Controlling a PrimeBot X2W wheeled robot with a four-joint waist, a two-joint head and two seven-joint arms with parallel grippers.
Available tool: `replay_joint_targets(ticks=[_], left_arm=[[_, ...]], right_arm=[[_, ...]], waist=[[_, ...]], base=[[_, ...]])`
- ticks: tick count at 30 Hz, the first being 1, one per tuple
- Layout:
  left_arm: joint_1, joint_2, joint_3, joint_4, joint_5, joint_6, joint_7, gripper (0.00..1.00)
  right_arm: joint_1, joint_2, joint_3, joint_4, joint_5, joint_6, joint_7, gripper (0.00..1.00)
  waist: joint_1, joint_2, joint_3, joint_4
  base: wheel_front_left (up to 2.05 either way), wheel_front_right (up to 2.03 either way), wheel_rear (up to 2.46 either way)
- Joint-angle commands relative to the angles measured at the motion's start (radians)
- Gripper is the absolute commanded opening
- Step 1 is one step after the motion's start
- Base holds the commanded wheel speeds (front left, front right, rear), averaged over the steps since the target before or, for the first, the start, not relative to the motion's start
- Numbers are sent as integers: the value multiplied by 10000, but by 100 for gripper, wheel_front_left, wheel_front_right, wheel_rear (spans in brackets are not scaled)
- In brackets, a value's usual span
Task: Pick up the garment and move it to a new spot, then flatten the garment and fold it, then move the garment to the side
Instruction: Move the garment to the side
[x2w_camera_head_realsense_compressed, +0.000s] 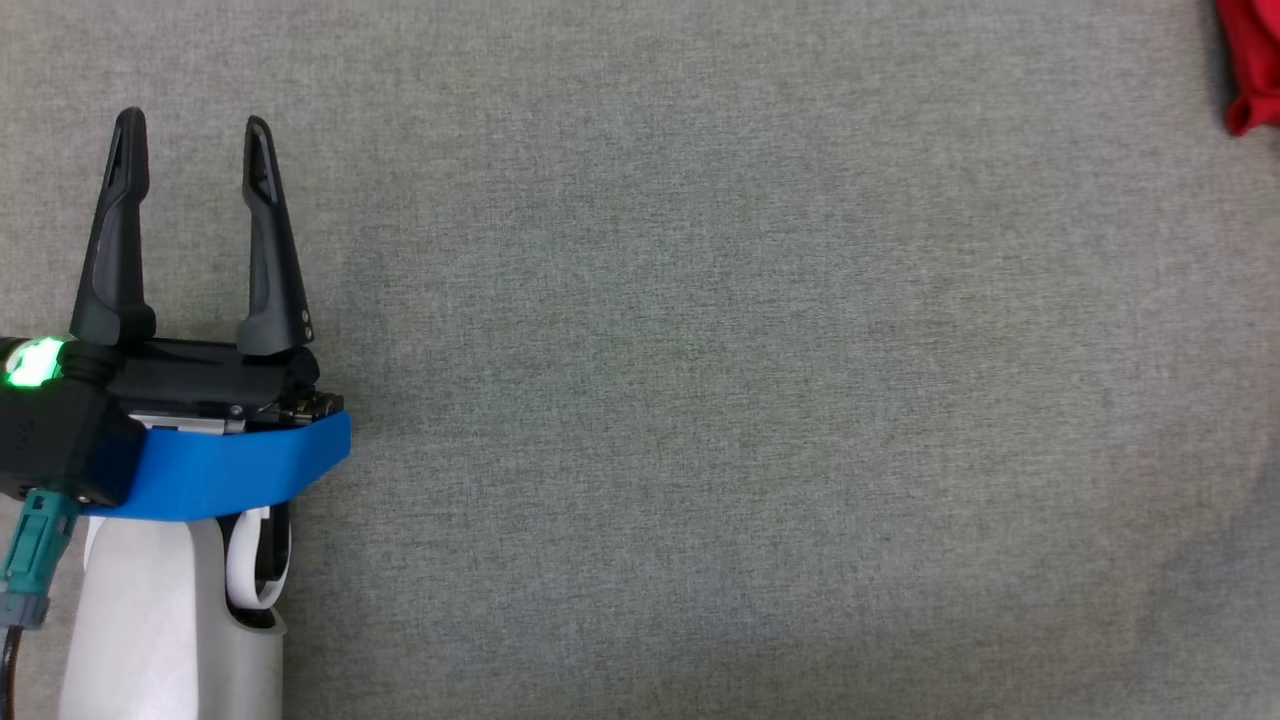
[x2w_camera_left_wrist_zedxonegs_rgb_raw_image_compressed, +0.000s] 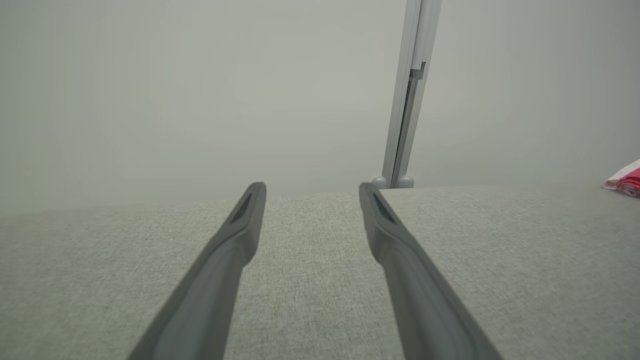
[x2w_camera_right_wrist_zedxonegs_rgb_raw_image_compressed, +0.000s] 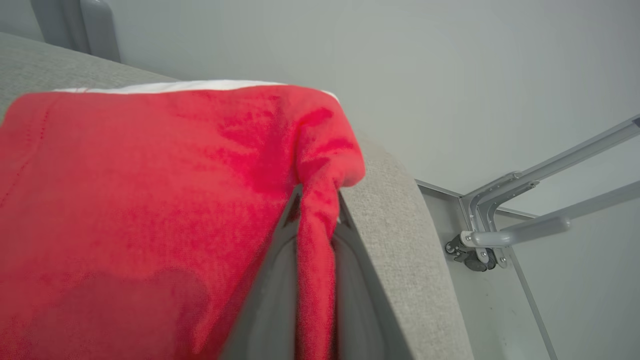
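The red garment (x2w_camera_right_wrist_zedxonegs_rgb_raw_image_compressed: 150, 200) lies at the far right of the grey table (x2w_camera_head_realsense_compressed: 700, 400), near its edge, with a white lining showing along its far side. A corner of the garment (x2w_camera_head_realsense_compressed: 1250, 70) peeks in at the head view's top right, and a small red bit of the garment (x2w_camera_left_wrist_zedxonegs_rgb_raw_image_compressed: 625, 181) sits at the far right of the left wrist view. My right gripper (x2w_camera_right_wrist_zedxonegs_rgb_raw_image_compressed: 317, 210) is shut on a fold of the red cloth, which runs down between its fingers. My left gripper (x2w_camera_head_realsense_compressed: 190, 125) hovers open over bare table at the left, nothing between its fingers.
The table's right edge (x2w_camera_right_wrist_zedxonegs_rgb_raw_image_compressed: 400, 225) drops off just beside the gripped fold, with a grey metal folding bracket (x2w_camera_right_wrist_zedxonegs_rgb_raw_image_compressed: 490, 235) below it. A pale upright post (x2w_camera_left_wrist_zedxonegs_rgb_raw_image_compressed: 410, 95) stands beyond the table's far edge. Pale walls surround the table.
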Motion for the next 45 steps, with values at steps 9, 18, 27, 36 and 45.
replay_joint_targets(ticks=[9, 18, 27, 36, 45], left_arm=[[22, 38, 78, -18, 22, -39, -29, 100], [706, -212, 433, 554, -139, -35, -29, 100], [1660, -452, 719, 1258, -168, 12, -27, 100], [2457, -587, 739, 1649, -116, 100, -27, 100], [3048, -636, 491, 2039, -206, 211, -29, 100]], right_arm=[[-846, -95, 21, 1139, -351, -2, -385, 100], [-234, 818, 31, 1195, -48, 0, -1870, 100], [1620, 2207, 159, -826, 380, 0, -2114, 100], [4060, 3253, 330, -2689, 713, 0, -2114, 100], [6070, 3803, 294, -3737, 1045, 0, -2115, 100]], waist=[[-2, 0, -68, 84], [-2, 0, -1564, -61], [-2, 0, -3247, 118], [-2, 0, -4614, 555], [-2, 0, -5417, 712]], base=[[0, 0, 0], [0, 0, 0], [0, 0, 0], [0, 0, 0], [0, 0, 0]])
